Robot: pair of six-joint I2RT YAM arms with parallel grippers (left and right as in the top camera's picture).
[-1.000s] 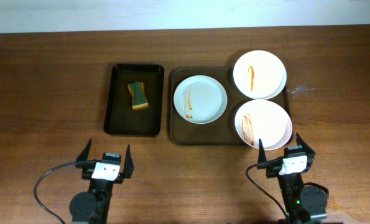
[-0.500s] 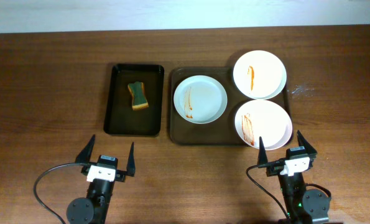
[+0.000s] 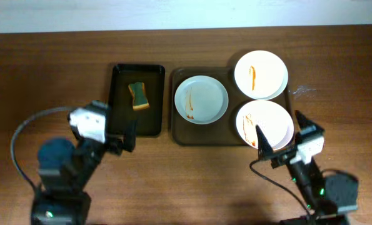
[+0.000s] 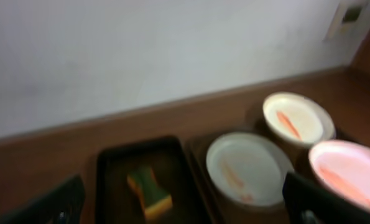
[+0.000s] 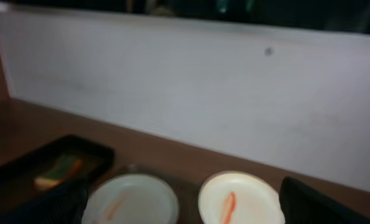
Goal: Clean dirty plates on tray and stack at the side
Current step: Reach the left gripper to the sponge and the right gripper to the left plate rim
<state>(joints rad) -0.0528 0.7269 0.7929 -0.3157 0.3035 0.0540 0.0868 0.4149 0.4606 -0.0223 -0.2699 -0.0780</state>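
Overhead, the dark-brown rectangular tray [image 3: 178, 136] sits just right of centre on the brown wooden table [image 3: 48, 62], and all three dirty plates are on it. The white round plate with a red-brown streak on its left side [image 3: 201, 100] fills the tray's 9 o'clock half. The white round plate with an orange streak down its middle [image 3: 261, 75] sits at the tray's 1 o'clock corner, overlapping the far rim. The white round plate with a broad orange smear [image 3: 267, 125] sits at the 5 o'clock corner, its edge passing the tray's right rim.

Just beside the brown tray, at its 9 o'clock, lies the black rectangular tray [image 3: 119, 70]. In it is the green-and-yellow sponge [image 3: 138, 95], toward the far end and untouched.

The left gripper [image 3: 119, 122] is over the black tray's near-left corner, at 7 o'clock from the sponge. Its fingers are spread wide and hold nothing. Its wrist camera is blurred, but it shows the sponge low in the frame and the plates off at 3 o'clock, under a pale wall.

The right gripper [image 3: 277, 120] hangs over the smeared plate. Its two dark fingers are splayed apart, one over the plate's 7 o'clock edge and one at its 3 o'clock edge, with nothing between them. They do not touch the plate. Its wrist view is soft too: two plates low in the frame, the black tray at 8 o'clock.
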